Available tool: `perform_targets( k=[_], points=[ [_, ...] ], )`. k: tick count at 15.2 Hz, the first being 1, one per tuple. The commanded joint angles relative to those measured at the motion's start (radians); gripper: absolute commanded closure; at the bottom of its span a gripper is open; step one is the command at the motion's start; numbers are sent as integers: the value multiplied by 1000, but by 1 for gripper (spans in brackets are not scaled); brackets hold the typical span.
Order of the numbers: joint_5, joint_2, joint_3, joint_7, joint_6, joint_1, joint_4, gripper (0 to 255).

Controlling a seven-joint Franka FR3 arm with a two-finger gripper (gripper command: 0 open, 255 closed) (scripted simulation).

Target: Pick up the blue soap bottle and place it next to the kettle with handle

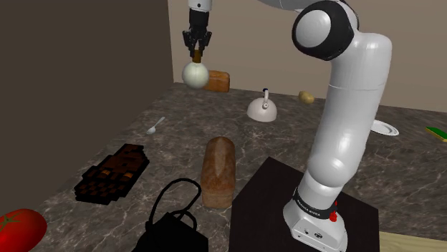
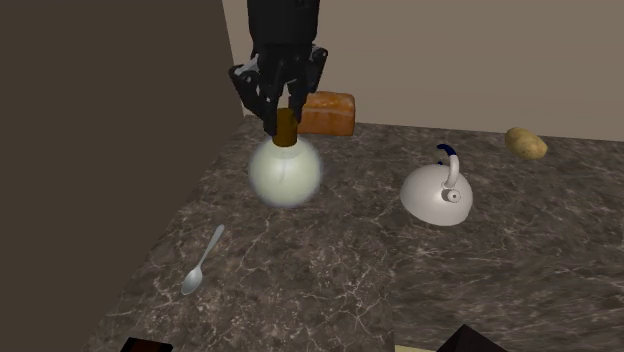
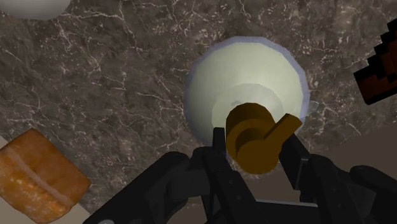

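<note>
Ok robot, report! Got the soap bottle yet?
Gripper shut on brown pump of pale soap bottle. Kettle apart, toward second exterior view's right. Bare counter between them.

On my screens the bottle [image 2: 285, 175] reads pale cream-white, with a brown cap [image 3: 254, 137]. The pincer [image 2: 284, 122] is all black. The kettle [image 2: 437, 195] is white with a dark blue handle [image 2: 451, 155]. The tabletop [image 2: 330, 280] is dark grey-brown, veined in white. I see an orange-brown loaf [image 2: 327, 113], a yellow-tan potato [image 2: 526, 143], a grey spoon [image 2: 202, 262], a red tomato [image 1: 20, 229] and dark brown chocolate [image 1: 112, 174] in a grid of squares.
</note>
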Motion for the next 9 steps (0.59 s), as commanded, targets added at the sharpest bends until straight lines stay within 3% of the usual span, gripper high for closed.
perform_targets(
  k=[1,9],
  points=[
    [7,-61,-14,-38,28,-23,-88,255],
    [23,-219,-92,-205,65,-110,-285,255]
  ],
)
